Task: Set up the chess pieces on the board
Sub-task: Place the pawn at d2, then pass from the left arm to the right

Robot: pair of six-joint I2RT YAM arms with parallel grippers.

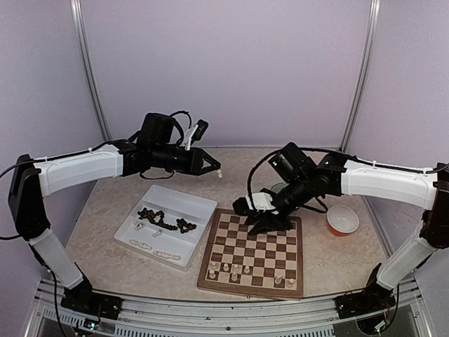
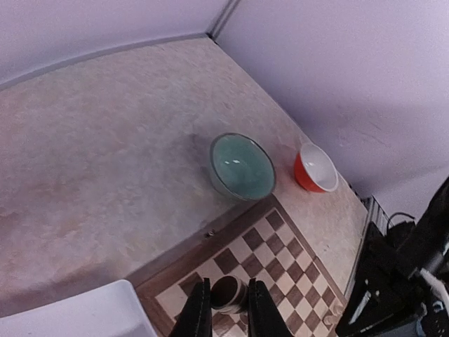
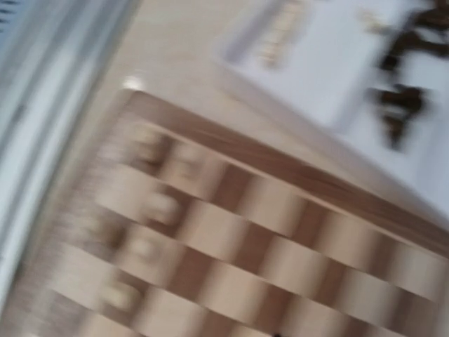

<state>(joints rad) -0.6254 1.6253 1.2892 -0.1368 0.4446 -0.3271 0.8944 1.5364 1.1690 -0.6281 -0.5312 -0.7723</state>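
Observation:
The board (image 1: 291,270) lies front and centre, with several cream-white chess pieces (image 1: 226,267) standing on its near rows. My left gripper (image 1: 209,167) hangs high above the table behind the tray. It is shut on a cream-white chess piece (image 1: 219,173). In the left wrist view that piece (image 2: 229,293) shows its dark round base between the fingers (image 2: 198,312). My right gripper (image 1: 258,225) hovers well above the board, and its jaws are too dark to read. The right wrist view is motion-blurred and shows the board (image 3: 280,210) and pale pieces (image 3: 161,207), but no fingers.
A white divided tray (image 1: 200,203) left of the board holds several dark pieces (image 1: 165,219) and a few cream ones (image 1: 167,255). A red bowl (image 1: 342,220) stands right of the board. A teal bowl (image 2: 242,167) sits behind the board's far edge.

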